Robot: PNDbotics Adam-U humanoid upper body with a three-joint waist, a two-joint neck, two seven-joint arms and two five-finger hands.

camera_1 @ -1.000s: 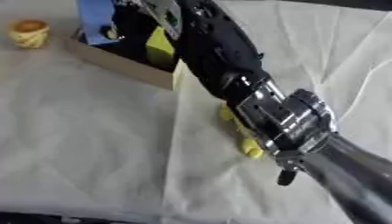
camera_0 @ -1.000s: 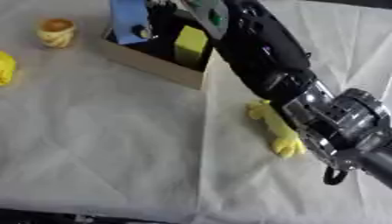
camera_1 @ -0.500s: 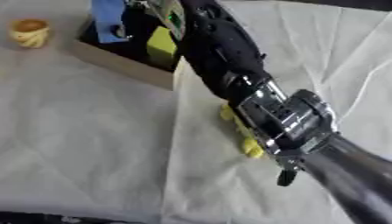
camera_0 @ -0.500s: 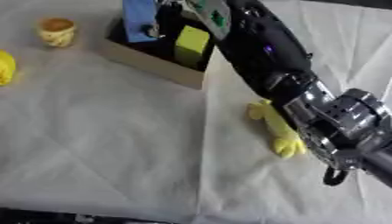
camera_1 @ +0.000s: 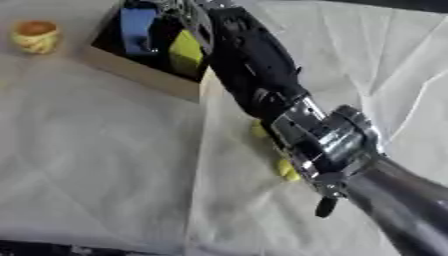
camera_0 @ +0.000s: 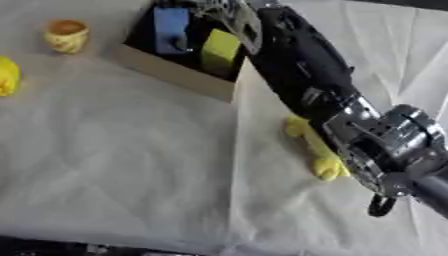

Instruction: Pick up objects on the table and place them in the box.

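right arm reaches over the open box at the top of the frame

at the far left edge of the left eye view, a yellow object [camera_0: 7,75] lies on the pale cloth that covers the desk [camera_0: 122,165]; only part of it shows, so its shape cannot be told. just right of it, in the upper left of the frame, a small yellow cup-like thing with an orange-brown top [camera_0: 66,35] stands upright on the cloth, apart from the box.

at the upper middle sits the cardboard box [camera_0: 179,77], dark inside and turned at an angle to the frame. two things are in it: a blue block [camera_0: 171,30] toward its left side, and a yellow-green block [camera_0: 220,51] just right of it, near the box's right corner.

the robot's right arm comes in from the lower right corner and runs up across the frame as a long black forearm with a silver joint. its right hand [camera_0: 229,11] is over the upper part of the box, at the top edge of the frame, with its fingers at the blue block. the fingers are blurred and partly cut off by the frame edge, so i cannot tell whether they are spread, pressed together or pinching anything.

right of the box, at the middle right of the frame, a long yellow toy with knobbed ends [camera_0: 317,150] lies on the cloth, partly hidden under the arm. the left hand shows in neither view.
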